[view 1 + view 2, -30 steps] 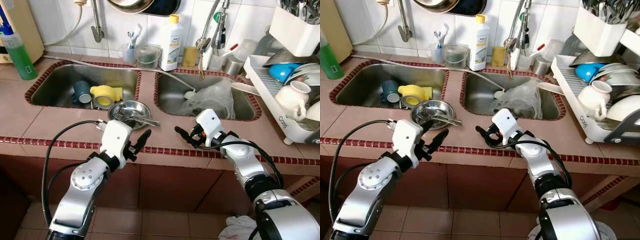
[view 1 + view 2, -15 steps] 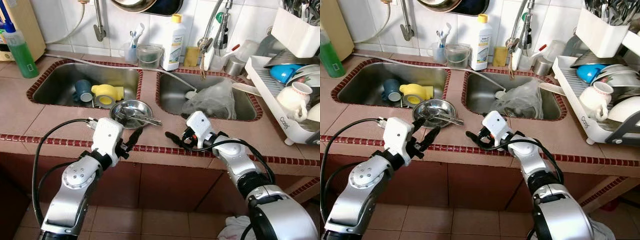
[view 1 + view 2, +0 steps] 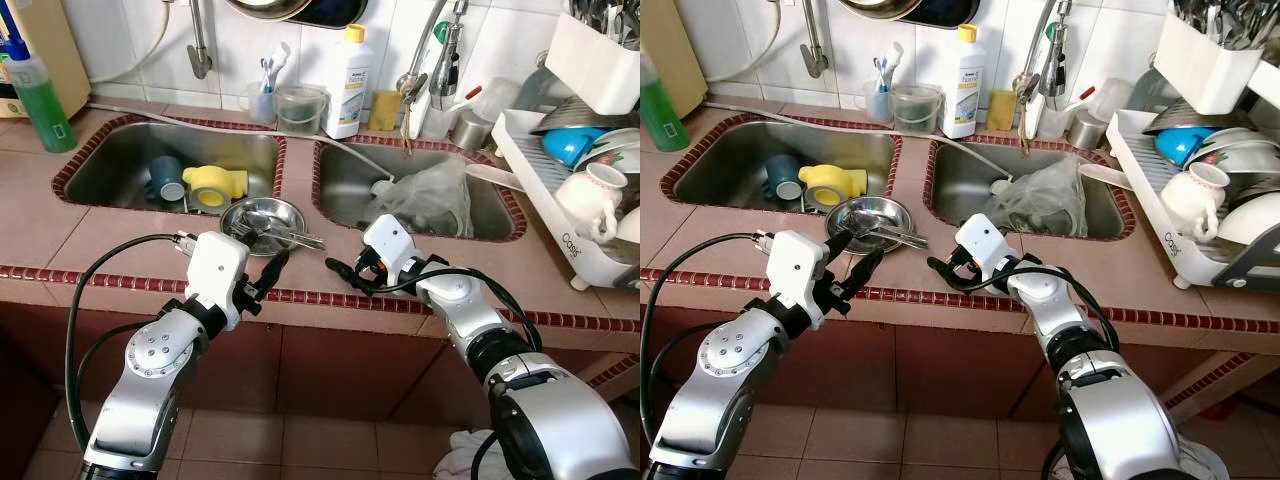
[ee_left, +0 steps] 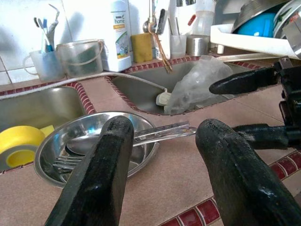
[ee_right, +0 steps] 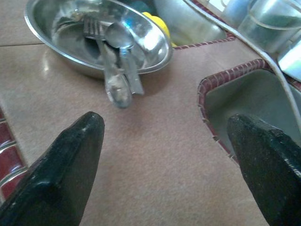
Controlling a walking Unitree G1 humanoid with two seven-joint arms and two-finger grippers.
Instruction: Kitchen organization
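Both hands (image 3: 268, 268) (image 3: 340, 272) open just beside steel bowl (image 3: 262, 213) of cutlery (image 3: 290, 238).

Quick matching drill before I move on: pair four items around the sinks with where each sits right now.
Items:
1. yellow mug
2. steel bowl
3. plastic bag
4. green bottle

Places:
A. right basin
B. counter left of the left basin
C. left basin
D. counter strip in front of the sinks, holding cutlery

Pairs: 1-C, 2-D, 3-A, 4-B
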